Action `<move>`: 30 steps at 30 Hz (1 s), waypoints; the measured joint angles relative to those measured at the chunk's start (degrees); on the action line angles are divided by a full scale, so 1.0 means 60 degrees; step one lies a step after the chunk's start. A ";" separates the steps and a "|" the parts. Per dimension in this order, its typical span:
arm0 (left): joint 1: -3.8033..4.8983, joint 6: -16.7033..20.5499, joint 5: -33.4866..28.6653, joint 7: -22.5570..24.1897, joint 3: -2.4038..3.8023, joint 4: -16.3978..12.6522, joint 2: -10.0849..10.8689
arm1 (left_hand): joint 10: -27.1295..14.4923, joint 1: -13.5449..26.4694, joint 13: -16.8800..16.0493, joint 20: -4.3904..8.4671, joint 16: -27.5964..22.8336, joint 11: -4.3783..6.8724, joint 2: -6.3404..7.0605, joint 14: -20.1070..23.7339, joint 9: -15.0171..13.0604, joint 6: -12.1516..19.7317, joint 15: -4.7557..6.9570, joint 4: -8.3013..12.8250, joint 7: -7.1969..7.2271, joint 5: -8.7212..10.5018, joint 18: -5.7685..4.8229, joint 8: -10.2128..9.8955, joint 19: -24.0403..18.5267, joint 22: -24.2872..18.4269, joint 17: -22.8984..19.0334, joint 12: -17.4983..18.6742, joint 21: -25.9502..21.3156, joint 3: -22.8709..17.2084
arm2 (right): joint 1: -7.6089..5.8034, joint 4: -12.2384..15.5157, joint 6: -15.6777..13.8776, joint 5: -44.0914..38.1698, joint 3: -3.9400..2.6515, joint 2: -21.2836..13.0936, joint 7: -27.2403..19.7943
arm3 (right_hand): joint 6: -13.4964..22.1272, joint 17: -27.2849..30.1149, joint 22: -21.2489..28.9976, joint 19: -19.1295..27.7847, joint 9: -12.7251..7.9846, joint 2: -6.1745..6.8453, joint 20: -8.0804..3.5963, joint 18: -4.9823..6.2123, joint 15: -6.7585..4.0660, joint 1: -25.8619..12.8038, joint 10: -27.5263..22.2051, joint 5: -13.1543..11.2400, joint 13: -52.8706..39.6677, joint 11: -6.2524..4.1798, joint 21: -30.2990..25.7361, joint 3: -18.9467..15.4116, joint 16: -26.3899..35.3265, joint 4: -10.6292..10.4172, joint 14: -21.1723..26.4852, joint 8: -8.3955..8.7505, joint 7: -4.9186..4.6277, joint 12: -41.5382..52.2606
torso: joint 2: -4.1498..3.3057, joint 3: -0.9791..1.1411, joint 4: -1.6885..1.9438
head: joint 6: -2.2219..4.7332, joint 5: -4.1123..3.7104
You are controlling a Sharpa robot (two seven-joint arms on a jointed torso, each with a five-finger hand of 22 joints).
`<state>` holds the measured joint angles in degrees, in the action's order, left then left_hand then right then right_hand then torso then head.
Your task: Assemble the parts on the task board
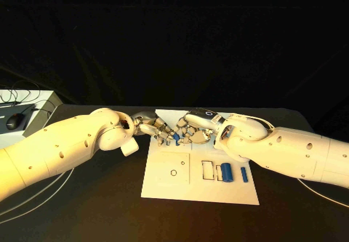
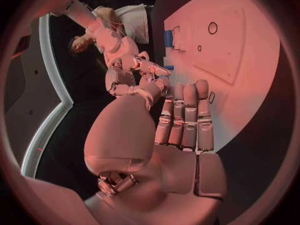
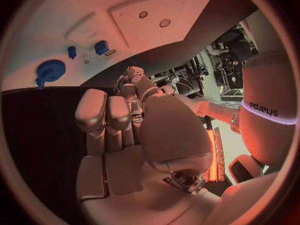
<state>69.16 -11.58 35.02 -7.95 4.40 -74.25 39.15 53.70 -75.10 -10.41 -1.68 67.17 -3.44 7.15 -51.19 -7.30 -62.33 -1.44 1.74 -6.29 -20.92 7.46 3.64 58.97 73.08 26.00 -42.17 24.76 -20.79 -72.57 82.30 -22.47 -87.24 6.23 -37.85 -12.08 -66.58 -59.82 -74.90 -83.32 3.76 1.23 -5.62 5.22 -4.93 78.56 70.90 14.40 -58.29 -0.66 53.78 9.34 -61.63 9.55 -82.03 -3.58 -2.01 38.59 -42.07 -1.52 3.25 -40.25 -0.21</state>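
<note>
The white task board lies mid-table. Both hands meet over its far end. A small blue part sits between them, right at the fingertips of my right hand; the same blue part shows beside that hand, and I cannot tell if it is gripped. My left hand reaches in with fingers straight and together, thumb apart, holding nothing. A blue cylinder and a thin blue bar lie by the slots.
A round hole is in the board's left half. A blue gear-like part lies near the board's edge. A white box with a mouse and cables stands at the table's far left. Cables trail under my left arm.
</note>
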 measured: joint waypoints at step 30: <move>-0.1025 0.1869 -0.3351 0.0896 -0.0007 -0.0834 0.0764 | -0.0704 -0.1146 0.0501 -0.0324 -0.0628 -0.0338 -0.0295 0.0330 0.0575 0.0846 -0.0293 -0.1001 -0.0211 0.0087 0.0002 0.0000 0.0325 -0.0984 -0.0637 -0.0099 -0.1771 0.3734 | 0.0407 -0.0067 -0.2726 0.2112 0.0000 -0.0179 -0.0091 | 0.0087 -0.0062 -0.0005 -0.0033 0.0012 0.0129 0.0035 0.0001 0.0020 -0.0049 0.0027 -0.0019 0.0004 -0.0045 -0.0071 0.0052 0.0111 -0.0052 -0.0046 -0.0006 -0.0088 -0.0038 | 0.0005 -0.0013 -0.0004 | 0.0257 0.0038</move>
<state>63.01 -0.36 14.91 -2.57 4.36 -79.25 43.74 49.48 -81.98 -7.40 -3.62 63.41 -5.47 5.37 -49.21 -3.86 -57.25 -3.20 -4.27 -7.55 -20.40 7.47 3.64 60.92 67.18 22.18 -42.76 14.13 1.61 -70.13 81.90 -38.82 -74.57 6.23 -38.92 -12.62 -66.06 -60.19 -74.93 -83.52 3.84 2.01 -5.41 5.22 -4.82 78.27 71.06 14.28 -58.26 -0.93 53.35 9.65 -60.96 9.24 -82.30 -3.62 -2.54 38.37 -42.03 -1.60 3.22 -38.70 0.02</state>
